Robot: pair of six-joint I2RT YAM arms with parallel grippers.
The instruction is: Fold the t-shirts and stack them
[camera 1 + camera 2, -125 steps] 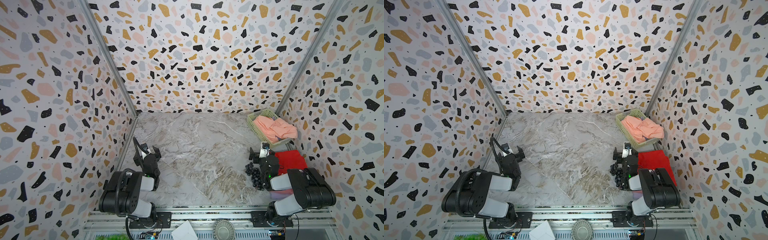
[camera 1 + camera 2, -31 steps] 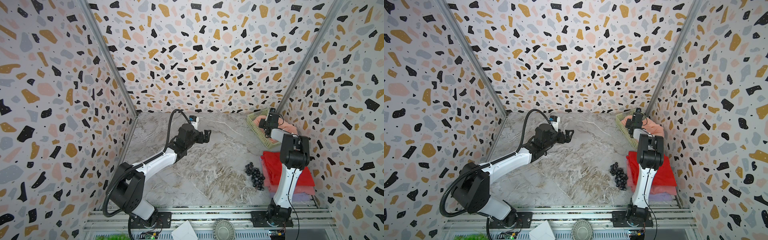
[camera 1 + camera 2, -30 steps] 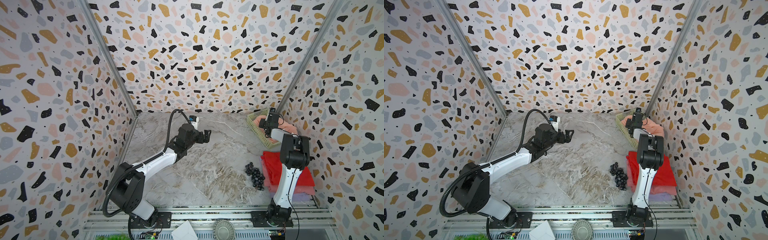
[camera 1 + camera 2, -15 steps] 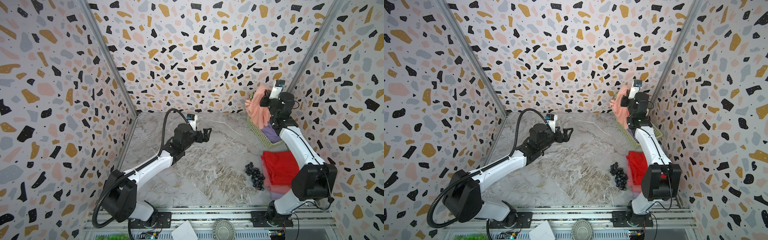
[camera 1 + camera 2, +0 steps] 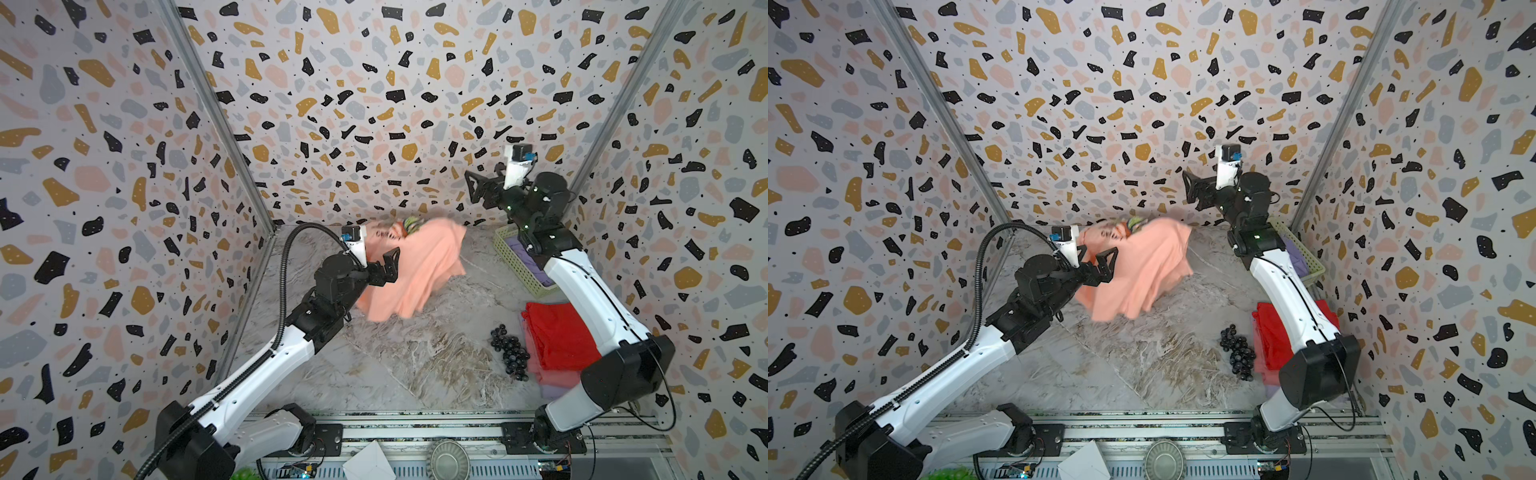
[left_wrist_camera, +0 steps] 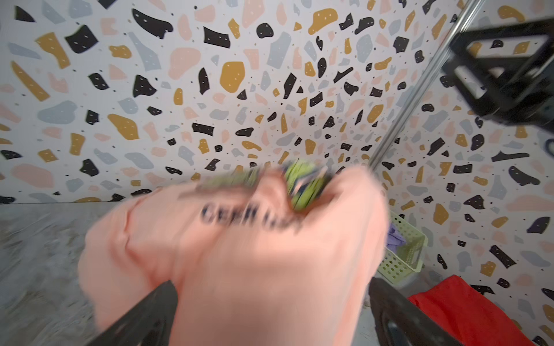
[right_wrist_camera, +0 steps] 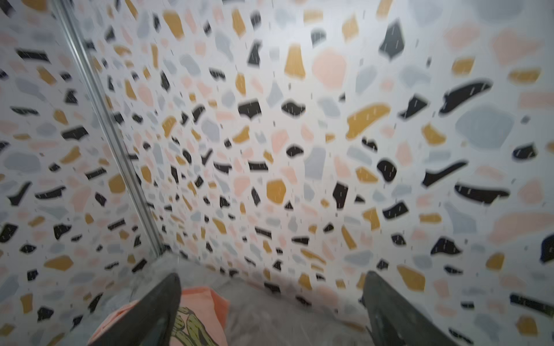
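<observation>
You have bright, even light in both top views, with only faint, soft shadows on the table (image 5: 415, 374). The tee (image 5: 419, 266) is smeared by motion there, and worse in the left wrist view, where its lettering barely reads. Your right wrist view is blurred throughout; the wall (image 7: 299, 119) specks show short streaks.

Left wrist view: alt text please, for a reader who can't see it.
A motion-blurred peach cotton t-shirt with dark lettering and green print fills much of the frame, just ahead of the left claw, whose black jaws stand open. Beyond it are a pale green perforated plastic basket, a bright red t-shirt and terrazzo-patterned walls.
</observation>
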